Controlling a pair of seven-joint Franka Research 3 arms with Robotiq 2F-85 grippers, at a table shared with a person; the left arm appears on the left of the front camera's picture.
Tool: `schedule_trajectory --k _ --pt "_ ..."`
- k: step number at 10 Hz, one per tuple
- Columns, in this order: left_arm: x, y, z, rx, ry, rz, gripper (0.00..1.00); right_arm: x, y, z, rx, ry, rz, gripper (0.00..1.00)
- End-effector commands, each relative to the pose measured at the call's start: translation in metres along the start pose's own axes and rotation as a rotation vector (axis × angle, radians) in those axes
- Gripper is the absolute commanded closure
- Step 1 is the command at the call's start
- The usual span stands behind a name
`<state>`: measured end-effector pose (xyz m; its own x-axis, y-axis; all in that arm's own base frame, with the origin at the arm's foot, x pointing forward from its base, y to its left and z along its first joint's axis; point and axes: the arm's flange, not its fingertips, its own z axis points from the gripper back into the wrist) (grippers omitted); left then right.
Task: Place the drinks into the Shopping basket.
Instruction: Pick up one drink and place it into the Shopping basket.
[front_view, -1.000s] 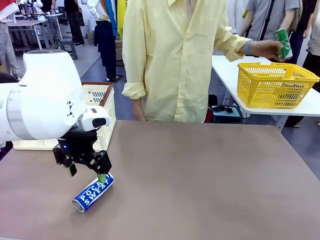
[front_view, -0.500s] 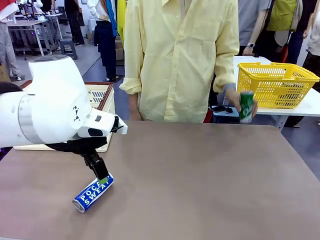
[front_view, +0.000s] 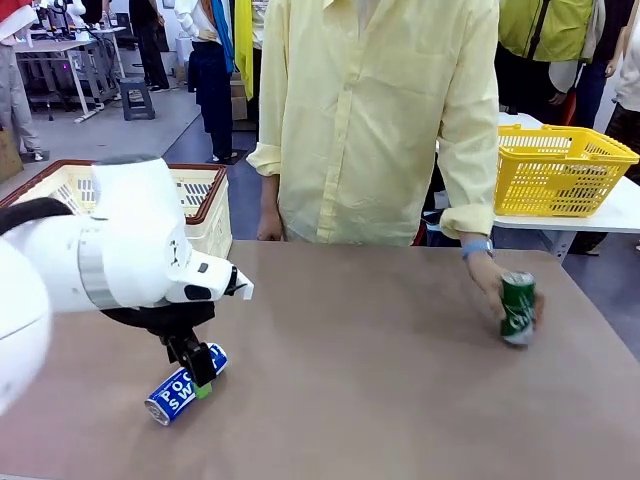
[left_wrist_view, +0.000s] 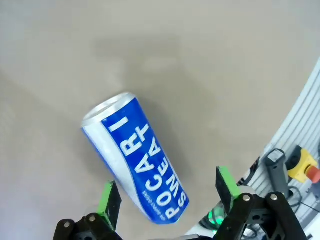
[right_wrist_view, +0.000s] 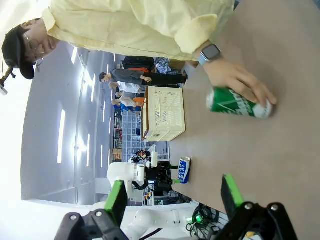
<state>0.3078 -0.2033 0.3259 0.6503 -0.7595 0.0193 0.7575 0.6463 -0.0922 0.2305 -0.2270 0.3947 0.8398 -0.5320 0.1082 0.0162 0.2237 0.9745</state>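
Observation:
A blue-and-white Pocari can lies on its side on the brown table near the front left. My left gripper hangs right over its far end, open. In the left wrist view the can runs slantwise, its lower end between my green pads, untouched by my left gripper. At the right, a person's hand sets a green can on the table. The cream Shopping basket stands behind my left arm. My right gripper is open and off the table, facing the green can.
A yellow mesh basket sits on a white table at the back right. The person in a yellow shirt stands at the far edge. Bare brown table spreads between the two cans.
The person carried the green can from above the yellow basket down onto the table's right side. My left wrist has turned over the blue can, which has not moved.

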Motion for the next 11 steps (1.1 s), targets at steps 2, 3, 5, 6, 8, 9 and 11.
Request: schedule_trajectory --k 2,3,5,6,8,9,11 --pt "-0.027 0.010 -0.036 -0.031 -0.008 -0.003 0.00 -0.007 0.035 0.059 -0.048 -0.005 0.095 0.00" --pt "-0.027 0.012 -0.040 -0.045 -0.018 -0.006 0.00 -0.010 0.039 0.076 -0.042 0.002 0.083 0.00" --pt "-0.026 0.015 -0.049 -0.071 -0.006 -0.016 0.00 -0.020 0.029 0.101 -0.107 -0.035 0.050 0.00" --pt "-0.024 0.016 -0.052 -0.082 -0.002 -0.024 0.00 -0.012 0.037 0.077 -0.074 -0.018 0.086 0.00" --pt "-0.021 0.016 -0.054 -0.095 -0.007 -0.028 0.00 -0.012 0.037 0.077 -0.074 -0.018 0.086 0.00" --pt "-0.021 0.019 -0.053 -0.095 -0.006 -0.016 0.00 -0.012 0.037 0.077 -0.074 -0.018 0.086 0.00" --pt "-0.022 0.019 -0.053 -0.090 0.010 -0.001 0.80 -0.012 0.037 0.077 -0.074 -0.018 0.086 0.00"
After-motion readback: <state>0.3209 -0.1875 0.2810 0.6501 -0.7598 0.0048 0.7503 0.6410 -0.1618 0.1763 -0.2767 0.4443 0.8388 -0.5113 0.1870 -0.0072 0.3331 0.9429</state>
